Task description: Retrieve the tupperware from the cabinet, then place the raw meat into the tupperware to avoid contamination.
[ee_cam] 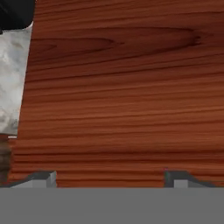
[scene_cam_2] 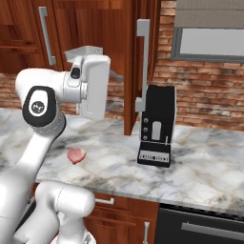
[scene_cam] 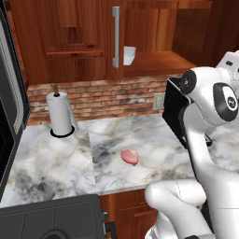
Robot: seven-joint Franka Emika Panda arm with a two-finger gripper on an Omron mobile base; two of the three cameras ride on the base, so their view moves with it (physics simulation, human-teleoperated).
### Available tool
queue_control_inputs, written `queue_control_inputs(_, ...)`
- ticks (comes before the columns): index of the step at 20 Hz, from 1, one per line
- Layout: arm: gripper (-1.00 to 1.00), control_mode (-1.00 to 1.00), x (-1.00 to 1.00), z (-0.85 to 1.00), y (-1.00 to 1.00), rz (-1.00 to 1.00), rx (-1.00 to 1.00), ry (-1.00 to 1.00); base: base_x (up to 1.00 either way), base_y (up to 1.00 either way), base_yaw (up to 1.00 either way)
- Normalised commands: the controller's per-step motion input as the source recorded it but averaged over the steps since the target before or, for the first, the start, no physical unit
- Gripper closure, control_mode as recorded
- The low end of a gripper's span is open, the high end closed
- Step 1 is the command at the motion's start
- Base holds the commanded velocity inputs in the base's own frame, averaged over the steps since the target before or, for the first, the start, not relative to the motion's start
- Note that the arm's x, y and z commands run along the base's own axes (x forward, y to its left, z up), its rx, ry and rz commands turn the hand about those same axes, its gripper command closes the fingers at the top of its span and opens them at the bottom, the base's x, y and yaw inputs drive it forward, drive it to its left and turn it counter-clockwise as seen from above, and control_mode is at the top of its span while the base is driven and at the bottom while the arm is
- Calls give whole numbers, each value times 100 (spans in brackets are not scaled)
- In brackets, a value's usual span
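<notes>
Jaws stood wide and empty, gripper [ee_cam: 109, 177] facing the reddish-brown wooden cabinet [scene_cam: 70, 42] door panel. Whitish translucent boxy tupperware [scene_cam: 129, 54] sat on the open shelf; flat pink raw meat [scene_cam: 130, 157] on marble counter [scene_cam: 56, 163]. Clear the door edge, then approach the box level.

White arm raised and bent at the elbow, gripper [ee_cam: 109, 177] fingertips spread wide, holding nothing

There was one piece of raw meat [scene_cam: 129, 156] on the tabletop [scene_cam: 56, 163], one paper-towel roll [scene_cam: 60, 113], one black coffee machine [scene_cam_2: 156, 126], and one whitish tupperware [scene_cam: 129, 55] inside the cabinet [scene_cam: 70, 37]. Two silver bar handles [scene_cam_2: 142, 62] showed on the doors.
</notes>
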Motion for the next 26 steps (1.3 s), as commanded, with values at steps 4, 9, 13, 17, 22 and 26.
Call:
queue_control_inputs(4, -100, -100, -14, -4, 39, 0, 6, -11, 0, 0, 0)
queue_control_inputs(9, -100, -100, -16, -9, 50, 0, 9, -13, 0, 0, 0)
queue_control_inputs(13, -100, -100, -15, -8, 56, 0, 12, -16, 0, 0, 0)
queue_control_inputs(17, -100, -100, -12, -11, 57, 0, 17, -20, 0, 0, 0)
queue_control_inputs(22, -100, -100, -11, -13, 55, 0, 20, -23, 0, 0, 0)
queue_control_inputs(26, -100, -100, -14, -11, 51, 0, 24, -26, 0, 0, 0)
